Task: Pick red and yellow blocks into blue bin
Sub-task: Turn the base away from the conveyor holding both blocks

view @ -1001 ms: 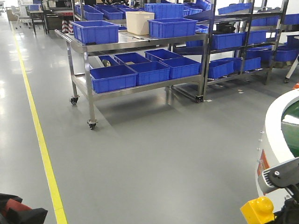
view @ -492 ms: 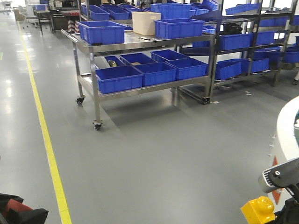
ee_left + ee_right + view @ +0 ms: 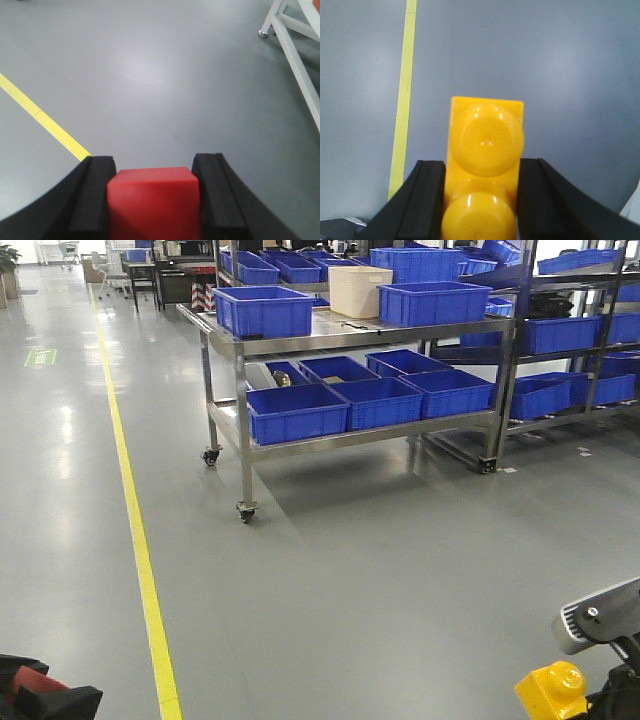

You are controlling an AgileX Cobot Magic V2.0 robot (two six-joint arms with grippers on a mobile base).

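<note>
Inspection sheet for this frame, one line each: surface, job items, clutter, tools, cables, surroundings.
Surface: grey floor with yellow line; steel cart ahead.
Job's things: red cube and yellow brick both held; blue crates on the cart, not yet reached.
Clutter: cream tub on the cart top.
Tools: left tool shut on red cube; right tool shut on yellow brick.
Cables: nothing seen.
Surroundings: racks holding more crates, at right.
</note>
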